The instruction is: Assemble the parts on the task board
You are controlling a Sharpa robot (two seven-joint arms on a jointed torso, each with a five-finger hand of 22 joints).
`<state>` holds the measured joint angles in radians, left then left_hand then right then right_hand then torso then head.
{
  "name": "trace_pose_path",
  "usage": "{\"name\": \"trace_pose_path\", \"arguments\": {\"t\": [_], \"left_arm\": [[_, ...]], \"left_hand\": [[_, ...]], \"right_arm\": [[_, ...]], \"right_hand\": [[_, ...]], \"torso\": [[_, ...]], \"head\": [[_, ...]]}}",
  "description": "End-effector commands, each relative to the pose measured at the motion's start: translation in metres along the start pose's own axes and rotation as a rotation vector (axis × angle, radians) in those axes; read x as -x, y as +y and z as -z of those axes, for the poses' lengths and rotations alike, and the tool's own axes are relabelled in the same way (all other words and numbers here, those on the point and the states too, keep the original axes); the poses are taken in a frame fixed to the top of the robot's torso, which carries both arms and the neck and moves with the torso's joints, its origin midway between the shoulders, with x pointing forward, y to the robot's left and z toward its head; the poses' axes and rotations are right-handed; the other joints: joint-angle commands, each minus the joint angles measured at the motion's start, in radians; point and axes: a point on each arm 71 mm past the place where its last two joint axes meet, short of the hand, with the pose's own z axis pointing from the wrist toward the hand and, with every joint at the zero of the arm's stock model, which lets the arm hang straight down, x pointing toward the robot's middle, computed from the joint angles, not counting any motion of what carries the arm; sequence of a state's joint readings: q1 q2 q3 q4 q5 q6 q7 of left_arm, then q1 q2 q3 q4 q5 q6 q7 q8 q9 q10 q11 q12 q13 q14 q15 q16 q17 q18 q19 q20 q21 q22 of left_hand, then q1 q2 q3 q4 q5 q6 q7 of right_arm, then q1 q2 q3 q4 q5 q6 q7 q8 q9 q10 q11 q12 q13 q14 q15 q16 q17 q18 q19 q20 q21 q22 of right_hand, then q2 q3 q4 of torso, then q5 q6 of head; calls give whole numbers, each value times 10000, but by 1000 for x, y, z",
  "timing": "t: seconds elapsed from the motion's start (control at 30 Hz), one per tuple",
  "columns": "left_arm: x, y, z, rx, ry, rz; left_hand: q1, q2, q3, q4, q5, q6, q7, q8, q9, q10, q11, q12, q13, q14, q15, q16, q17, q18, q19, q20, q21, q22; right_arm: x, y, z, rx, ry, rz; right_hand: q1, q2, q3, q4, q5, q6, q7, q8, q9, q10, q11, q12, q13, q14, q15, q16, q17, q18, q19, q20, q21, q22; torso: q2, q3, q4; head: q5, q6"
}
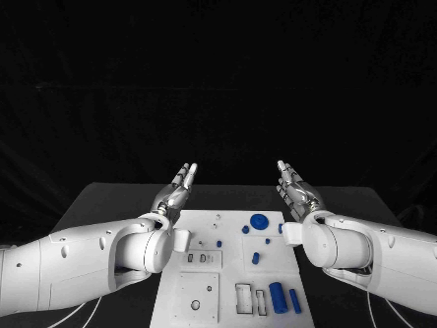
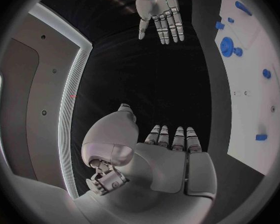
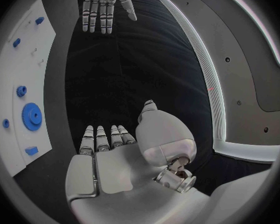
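Left hand (image 1: 176, 190) and right hand (image 1: 298, 188) both released, fingers straight, holding nothing, raised over the board's (image 1: 201, 301) far corners. Parts (image 1: 276, 297) lie mostly along its right edge (small, close together). Risk: broad fingers knocking neighbours on descent.

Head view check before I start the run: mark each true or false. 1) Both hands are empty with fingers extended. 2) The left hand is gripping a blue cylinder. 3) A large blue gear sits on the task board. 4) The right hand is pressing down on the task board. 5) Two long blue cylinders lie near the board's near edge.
1) True: the left hand and the right hand hold nothing, fingers straight.
2) False: the left hand holds nothing; the blue cylinders lie on the board.
3) True: the large blue gear sits on the task board.
4) False: the right hand is raised beyond the board's far edge, not pressing on it.
5) True.
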<state>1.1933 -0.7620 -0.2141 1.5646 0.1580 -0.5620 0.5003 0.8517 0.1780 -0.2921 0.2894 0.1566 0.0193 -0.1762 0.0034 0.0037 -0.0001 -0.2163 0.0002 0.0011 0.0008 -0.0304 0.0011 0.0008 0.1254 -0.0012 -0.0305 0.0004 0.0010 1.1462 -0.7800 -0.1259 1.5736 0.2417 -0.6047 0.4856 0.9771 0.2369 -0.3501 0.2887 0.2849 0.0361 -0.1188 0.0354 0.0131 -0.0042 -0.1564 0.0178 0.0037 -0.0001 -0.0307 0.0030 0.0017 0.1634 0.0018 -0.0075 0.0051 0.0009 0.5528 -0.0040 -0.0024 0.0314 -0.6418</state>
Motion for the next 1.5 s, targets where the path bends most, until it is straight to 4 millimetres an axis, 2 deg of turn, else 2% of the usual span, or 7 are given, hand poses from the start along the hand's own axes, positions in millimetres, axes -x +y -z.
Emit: {"name": "trace_pose_path", "arguments": {"t": [0.03,0.27,0.53,0.83,1.23,1.37,1.5], "left_arm": [[-7,0,-1,236,802,1077],[-10,-1,-3,6,1445,1129],[-8,-3,-4,-289,1649,789],[-8,-2,-5,-295,1804,773],[-7,-2,-4,-362,1846,723],[-4,-4,-3,-665,2030,203],[1,-6,-1,-1021,2298,-491]], "left_hand": [[80,8,-29,23,23,-1,-51,13,11,1,-50,-2,-11,-8,-1828,-11,-8,103,12,-1167,-4,-10],[86,6,-31,22,17,5,-53,14,12,1,-52,-2,-11,-8,-1823,-11,-8,103,12,-1158,-4,-10],[142,29,-24,23,26,4,-48,13,11,1,-44,-2,-11,-8,-1757,-11,-8,133,12,-1052,-4,-10],[258,142,-8,17,120,54,55,24,22,1,47,-2,-11,-8,-1464,-11,-8,154,12,-759,-4,-10],[446,147,-5,-9,252,83,70,30,28,1,53,-2,-11,-8,-1173,-11,-8,52,12,-577,-4,-10],[602,100,-17,4,256,146,222,43,41,1,226,-2,-11,-8,-813,-11,-8,-37,12,-296,-4,-10],[754,98,-23,22,292,198,438,55,51,1,497,-2,-11,-8,-283,-11,-8,72,12,375,-4,-10]], "right_arm": [[-4,-3,0,-705,476,-1209],[5,-2,-2,-721,770,-1216],[6,-2,-1,-681,946,-1206],[5,-2,-1,-701,1074,-1186],[4,-1,-2,-573,1393,-927],[5,1,-3,-332,1813,-362],[6,6,-4,114,2433,763]], "right_hand": [[92,9,-54,19,-39,10,-13,38,15,21,-25,55,16,1,-1494,-30,-17,106,-18,-31,-51,-9],[70,26,-51,21,-83,37,130,101,26,23,107,96,26,1,-1396,-30,-17,111,-18,14,-51,-9],[91,38,-28,11,-79,46,275,145,29,28,258,166,42,1,-1280,-30,-17,114,-18,79,-51,-9],[263,76,82,-13,72,94,507,251,45,36,482,217,52,1,-1091,-30,-17,118,-18,187,-51,-9],[398,61,148,-38,177,83,563,264,41,35,552,190,45,1,-1002,-30,-17,119,-18,253,-51,-9],[594,-62,202,-59,158,122,999,354,54,44,1037,242,56,1,-386,-30,-17,139,-18,677,-51,-9],[1094,-255,331,-175,397,377,1618,641,108,146,1701,455,98,1,798,-30,-17,108,-18,1663,-51,-9]], "torso": [[1,-3,0],[-9,-1,10],[18,-7,15],[0,-4,-1],[16,0,3],[20,-7,0],[37,-8,0]], "head": [[0,2],[-37,-139],[-63,100],[-13,165],[-10,176],[-23,-8],[48,-288]]}}
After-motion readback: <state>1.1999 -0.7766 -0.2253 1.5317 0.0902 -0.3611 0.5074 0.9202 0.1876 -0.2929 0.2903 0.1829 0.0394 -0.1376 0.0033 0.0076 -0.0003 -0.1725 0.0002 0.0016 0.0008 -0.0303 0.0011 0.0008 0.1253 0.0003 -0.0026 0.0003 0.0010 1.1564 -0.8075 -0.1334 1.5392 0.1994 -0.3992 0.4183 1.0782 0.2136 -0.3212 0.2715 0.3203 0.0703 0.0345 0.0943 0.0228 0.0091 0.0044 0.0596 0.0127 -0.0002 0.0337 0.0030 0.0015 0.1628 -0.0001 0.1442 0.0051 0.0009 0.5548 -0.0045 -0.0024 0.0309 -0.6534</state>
